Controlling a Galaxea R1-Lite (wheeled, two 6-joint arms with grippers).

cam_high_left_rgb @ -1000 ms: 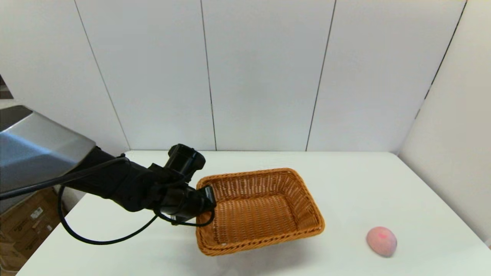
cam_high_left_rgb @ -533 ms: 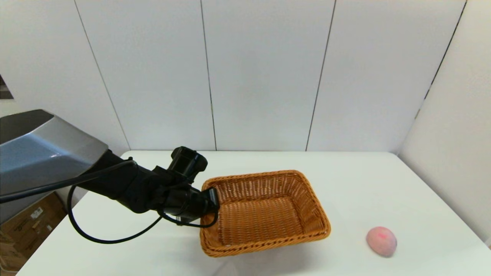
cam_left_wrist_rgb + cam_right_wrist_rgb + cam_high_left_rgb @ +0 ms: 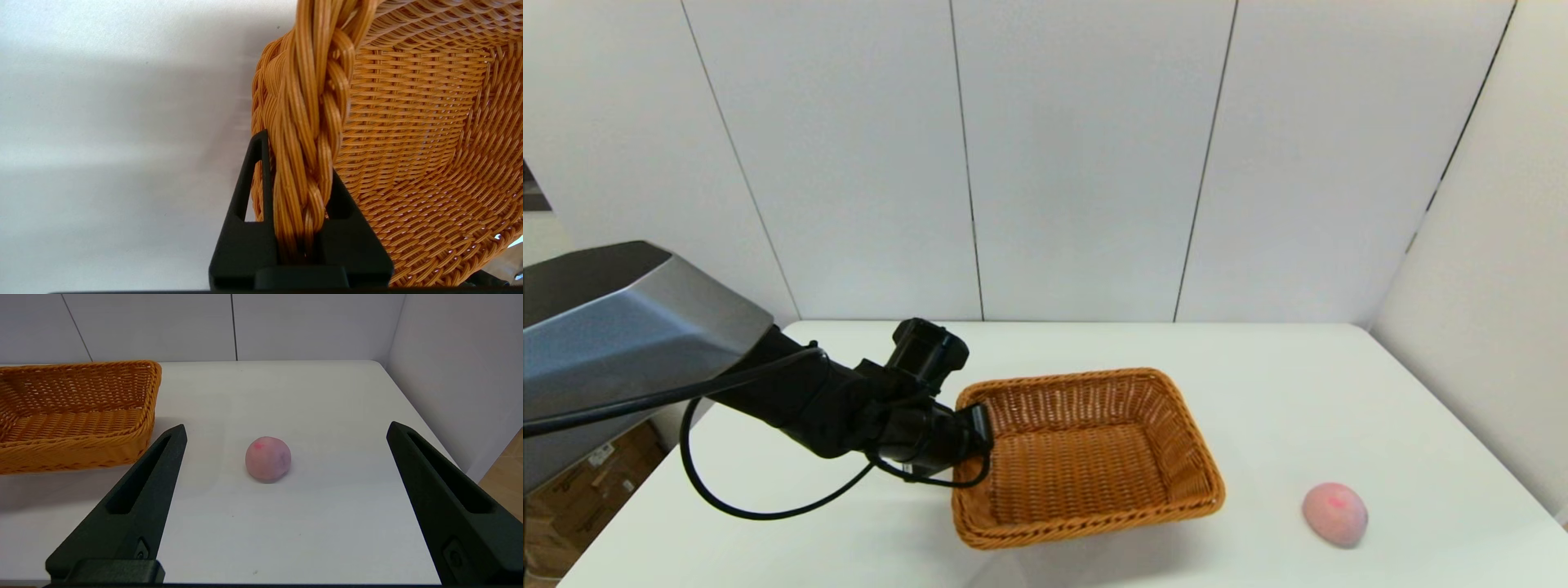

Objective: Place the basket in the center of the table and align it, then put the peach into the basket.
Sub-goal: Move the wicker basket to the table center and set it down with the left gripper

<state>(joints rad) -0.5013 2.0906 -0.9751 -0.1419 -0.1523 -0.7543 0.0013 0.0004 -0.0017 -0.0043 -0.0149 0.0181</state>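
Head view: the left gripper [image 3: 974, 431], clamped on the braided rim of the orange-brown woven wicker basket [image 3: 1086, 453], holds it near the centre of the plain white table [image 3: 1298, 392]. The pale pink round peach [image 3: 1334, 513] waits at 4 o'clock.

Left wrist view: both fingers [image 3: 249, 196] pinch that rim.

Right wrist view: the right gripper [image 3: 286, 506] is spread wide, parked before the peach.

Left arm reaches in low from the left, its left gripper [image 3: 974, 426] pinched closed. Right gripper [image 3: 286, 457] sits back with its fingers [image 3: 143, 490] spread wide apart.

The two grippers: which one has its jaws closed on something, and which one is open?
The left gripper has its jaws closed on the braided rim of the basket. The right gripper is open, holding nothing.
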